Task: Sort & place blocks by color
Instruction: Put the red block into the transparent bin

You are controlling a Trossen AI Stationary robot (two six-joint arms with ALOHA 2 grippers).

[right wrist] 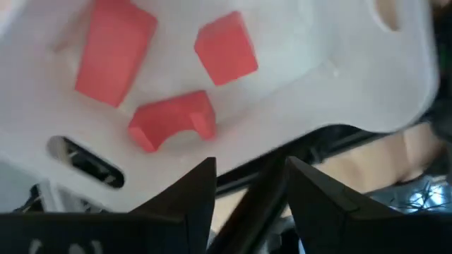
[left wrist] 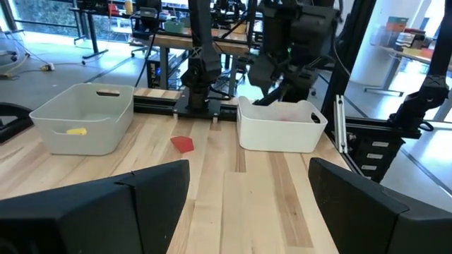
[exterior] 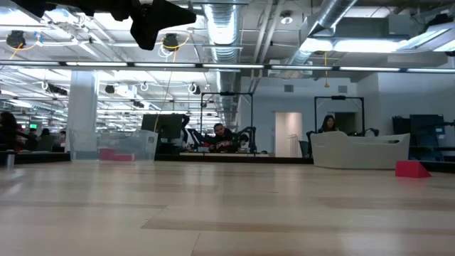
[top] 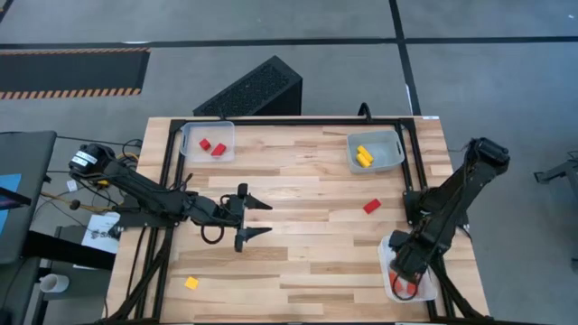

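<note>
With the left gripper waiting jaws apart mid-table, left of the loose red block, the right gripper hangs parted and empty over the near-right tray right of it holding three orange-red blocks: drop apparently done, so that red block probably comes next.

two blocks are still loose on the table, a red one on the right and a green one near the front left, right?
Nearly. The loose front-left block is yellow, not green, as the high view shows. The red block does lie loose on the right.
</note>
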